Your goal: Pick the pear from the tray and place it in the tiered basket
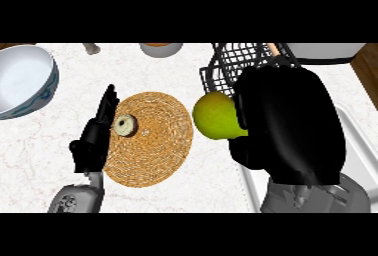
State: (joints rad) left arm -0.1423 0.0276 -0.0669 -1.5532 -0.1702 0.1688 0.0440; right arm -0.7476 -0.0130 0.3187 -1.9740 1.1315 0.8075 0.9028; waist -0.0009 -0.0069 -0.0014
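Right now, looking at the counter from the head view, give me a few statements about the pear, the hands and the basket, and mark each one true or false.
1. The right robot hand holds the pear. True.
2. The pear lies on the woven tray. False: it is lifted, right of the tray.
3. The pear already sits in the tiered basket. False: it is below the black wire basket, in the hand.
4. The left robot hand is open beside the tray's left edge. True.
5. A white bowl stands at the left. True.
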